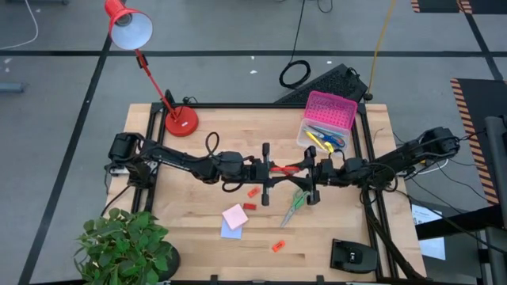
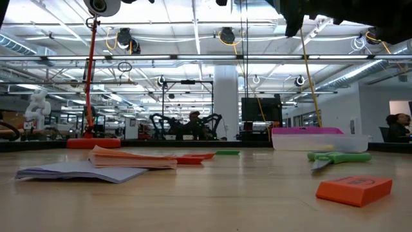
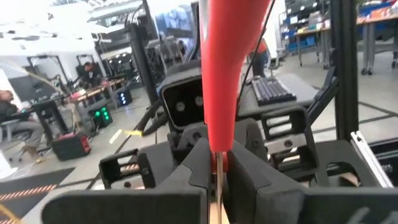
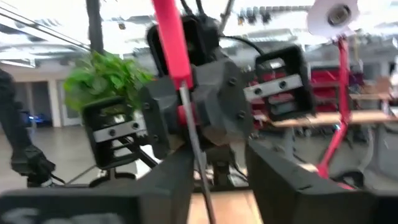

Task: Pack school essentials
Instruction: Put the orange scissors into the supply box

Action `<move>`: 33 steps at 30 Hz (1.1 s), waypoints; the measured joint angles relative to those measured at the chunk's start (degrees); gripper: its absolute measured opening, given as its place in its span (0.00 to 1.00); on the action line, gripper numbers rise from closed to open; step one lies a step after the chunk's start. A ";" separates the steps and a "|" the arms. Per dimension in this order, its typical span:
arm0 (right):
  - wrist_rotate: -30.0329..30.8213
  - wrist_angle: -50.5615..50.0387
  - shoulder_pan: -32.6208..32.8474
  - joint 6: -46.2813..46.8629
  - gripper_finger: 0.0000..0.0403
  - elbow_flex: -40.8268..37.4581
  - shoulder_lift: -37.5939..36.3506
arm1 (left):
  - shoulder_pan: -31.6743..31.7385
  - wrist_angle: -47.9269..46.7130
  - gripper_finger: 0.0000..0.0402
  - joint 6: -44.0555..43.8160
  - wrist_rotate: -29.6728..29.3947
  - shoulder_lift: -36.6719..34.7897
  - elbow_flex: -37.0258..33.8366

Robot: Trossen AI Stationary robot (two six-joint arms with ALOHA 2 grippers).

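Red-handled scissors (image 1: pixel 287 169) held mid-air btwn both arms; left fingers (image 3: pixel 199 168) clamp blade, right fingers (image 4: pixel 174 180) partly open.

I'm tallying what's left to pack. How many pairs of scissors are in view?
3, maybe more hidden: red scissors held in the air between the left gripper and right gripper, green scissors on the table, blue-handled scissors in the clear box.
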 joint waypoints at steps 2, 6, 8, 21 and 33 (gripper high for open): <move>1.87 -3.65 -0.06 1.32 0.43 0.00 -1.77 | 0.17 -1.71 0.07 0.01 -1.27 -0.68 -0.05; 3.75 -11.20 -0.37 3.37 0.55 0.00 -6.44 | 0.96 -6.43 0.07 -0.81 -3.57 -1.99 -0.06; 3.90 -14.96 -0.83 4.98 0.60 0.00 -8.89 | 1.38 -8.87 0.07 -1.18 -4.69 -2.88 -0.08; 6.83 -46.20 -1.68 7.04 0.70 6.02 -20.97 | 4.21 -29.18 0.06 -1.80 -9.49 -4.91 -0.03; 16.34 -57.49 0.94 -1.11 0.65 12.41 -17.36 | 5.06 -47.06 0.06 -2.07 -19.63 -4.86 -0.01</move>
